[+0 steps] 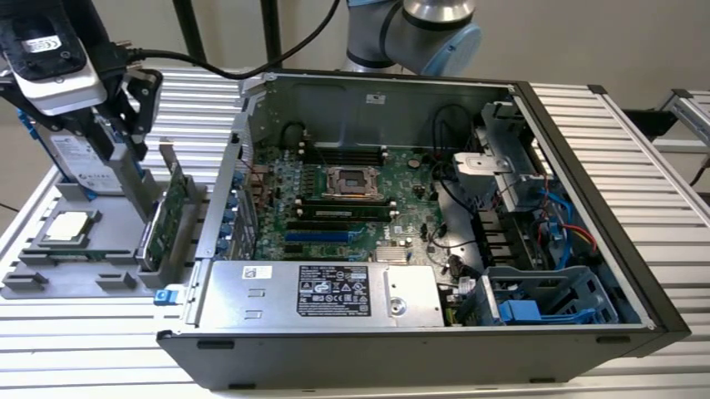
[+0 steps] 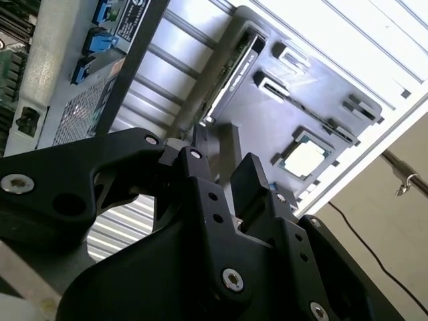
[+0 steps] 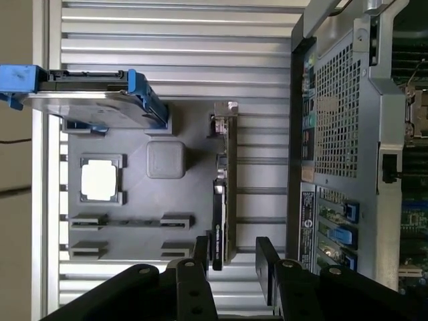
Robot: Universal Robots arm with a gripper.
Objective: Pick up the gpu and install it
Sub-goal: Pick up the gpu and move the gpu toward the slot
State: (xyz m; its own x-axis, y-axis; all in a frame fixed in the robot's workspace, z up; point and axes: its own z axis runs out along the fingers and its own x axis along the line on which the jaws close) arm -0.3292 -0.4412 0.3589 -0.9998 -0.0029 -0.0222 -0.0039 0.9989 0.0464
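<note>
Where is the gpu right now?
At the exterior view's left, the gpu stands on edge in the grey holder tray, between the computer case and the square chip.

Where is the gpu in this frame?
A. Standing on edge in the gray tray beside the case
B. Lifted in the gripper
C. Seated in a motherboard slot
A: the gpu stands on edge in the gray tray outside the case, with the open gripper above it.

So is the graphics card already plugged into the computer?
No, the graphics card stands on edge in the grey tray outside the computer case, at the exterior view's left.
</note>
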